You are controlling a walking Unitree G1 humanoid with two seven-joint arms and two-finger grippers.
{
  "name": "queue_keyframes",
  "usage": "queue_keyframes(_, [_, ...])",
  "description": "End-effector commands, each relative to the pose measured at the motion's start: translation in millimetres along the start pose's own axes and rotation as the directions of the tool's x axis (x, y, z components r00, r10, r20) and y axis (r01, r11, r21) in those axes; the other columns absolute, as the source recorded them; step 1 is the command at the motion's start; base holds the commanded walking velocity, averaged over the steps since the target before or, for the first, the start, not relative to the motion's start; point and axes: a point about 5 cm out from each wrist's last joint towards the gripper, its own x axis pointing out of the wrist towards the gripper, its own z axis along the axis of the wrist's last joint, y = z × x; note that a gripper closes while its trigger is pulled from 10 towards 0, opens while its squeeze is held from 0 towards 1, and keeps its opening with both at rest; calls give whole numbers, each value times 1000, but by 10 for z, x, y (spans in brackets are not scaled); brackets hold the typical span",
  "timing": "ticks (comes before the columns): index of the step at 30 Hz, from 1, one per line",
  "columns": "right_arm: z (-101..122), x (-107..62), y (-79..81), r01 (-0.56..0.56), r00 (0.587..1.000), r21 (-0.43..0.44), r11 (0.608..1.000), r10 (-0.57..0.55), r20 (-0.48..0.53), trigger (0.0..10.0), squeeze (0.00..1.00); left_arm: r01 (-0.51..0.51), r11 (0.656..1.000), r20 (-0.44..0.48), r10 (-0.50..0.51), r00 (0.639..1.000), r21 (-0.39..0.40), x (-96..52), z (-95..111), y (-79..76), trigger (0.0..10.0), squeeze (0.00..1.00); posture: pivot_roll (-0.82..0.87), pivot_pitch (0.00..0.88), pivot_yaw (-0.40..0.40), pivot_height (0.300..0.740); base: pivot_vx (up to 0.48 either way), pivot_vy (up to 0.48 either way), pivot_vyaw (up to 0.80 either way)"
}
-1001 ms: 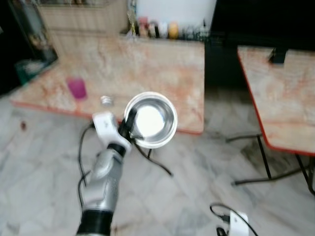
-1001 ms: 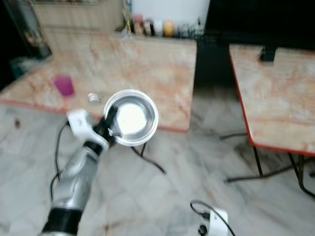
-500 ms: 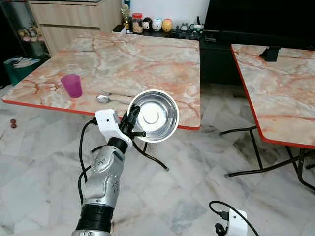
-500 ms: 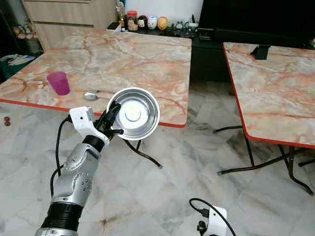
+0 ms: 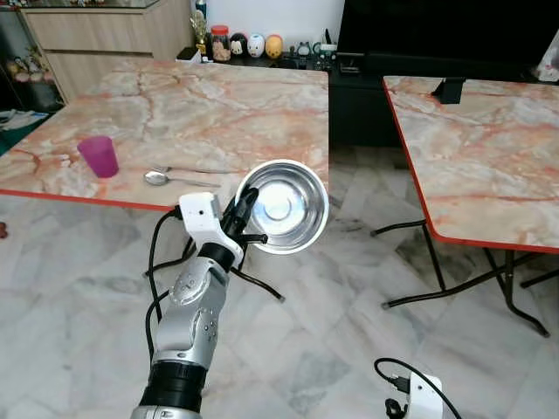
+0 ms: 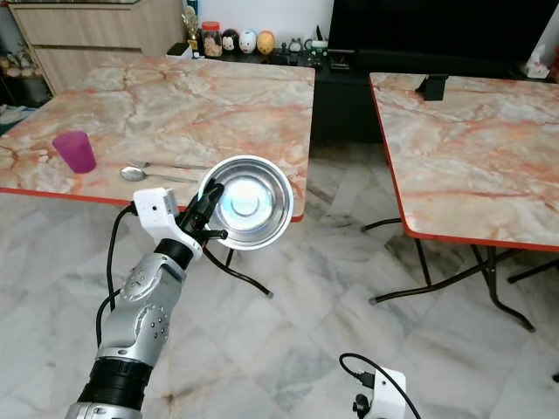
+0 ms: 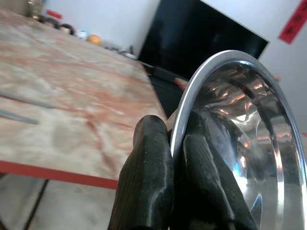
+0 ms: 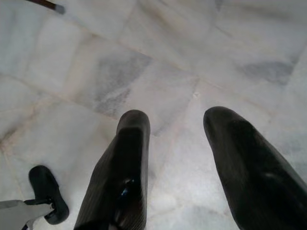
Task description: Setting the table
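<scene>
Left eye view, raised left pincer (image 5: 245,218) pinching steel bowl (image 5: 284,206) rim, right pincer (image 8: 177,129) spread.

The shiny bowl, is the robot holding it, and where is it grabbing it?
Yes. The left gripper holds the steel bowl by its rim, one black finger outside and one inside. The right gripper hangs open over the floor, holding nothing.

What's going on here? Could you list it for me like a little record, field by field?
Held item: steel bowl, pinched at its rim
Holder: left gripper, raised before the near table
On that table: pink cup, two spoons
Second table: to the robot's right
Right gripper: open, hanging idle over the marble floor
Bowl status: not yet set down
</scene>
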Motion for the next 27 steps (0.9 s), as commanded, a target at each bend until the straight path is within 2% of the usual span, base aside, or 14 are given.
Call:
queue_keyframes(1, [-30,-9,-55,14,1000,3,1000,-14,-5,10000,0,11,1000,22,-11,1000,6,27,36,-49,10000,0,57,0,-45,740,0,-412,0])
queue_keyframes(13, [-32,-9,-56,6,1000,-16,1000,-6,-7,10000,0,7,1000,19,-7,1000,5,22,30,-44,10000,0,59,0,-49,740,0,-411,0])
queue_keyframes(16, [-24,-8,-55,-3,1000,-39,999,3,-3,10000,0,7,1000,17,-7,1000,4,21,24,-45,10000,0,55,0,-47,740,0,-410,650])
queue_keyframes(19, [-39,-10,-53,6,1000,11,1000,-6,-7,10000,0,11,1000,16,-11,1000,6,30,23,-48,10000,0,55,0,-46,740,0,-412,267])
queue_keyframes(27, [-36,-10,-46,-1,1000,-3,1000,1,-7,10000,0,19,1000,16,-19,1000,12,38,21,-62,10000,0,54,0,-44,740,0,-409,0])
